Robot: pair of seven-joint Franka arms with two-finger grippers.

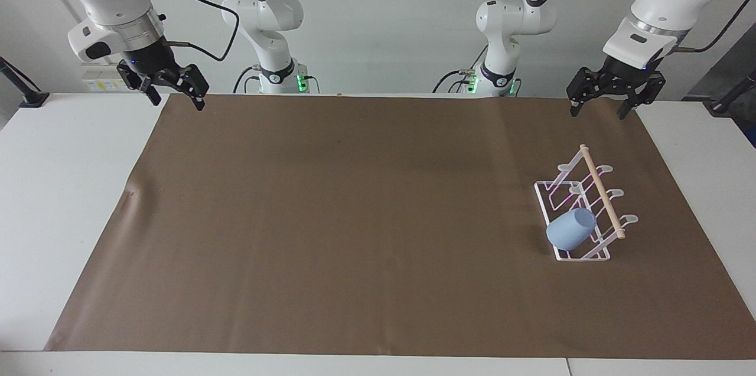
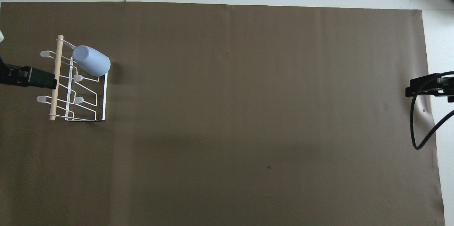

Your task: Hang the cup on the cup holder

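Observation:
The light-blue cup [image 1: 570, 229] [image 2: 91, 61] sits tilted, mouth down, over a prong of the white wire cup holder [image 1: 576, 190] [image 2: 101, 93], at the holder's end farthest from the robots. Nothing grips it. The holder stands on the brown mat toward the left arm's end of the table, with its wooden bar [image 1: 601, 190] on top. My left gripper [image 1: 598, 110] hangs open and empty in the air, over the mat at the left arm's end, well clear of the holder. Over the mat's edge at the right arm's end, my right gripper [image 1: 177, 104] waits, open and empty.
A brown mat [image 1: 354, 216] covers most of the white table [image 1: 59, 187]. A black cable [image 2: 416, 126] loops down from the right arm's wrist. Two more robot bases stand along the table's edge at the robots' side.

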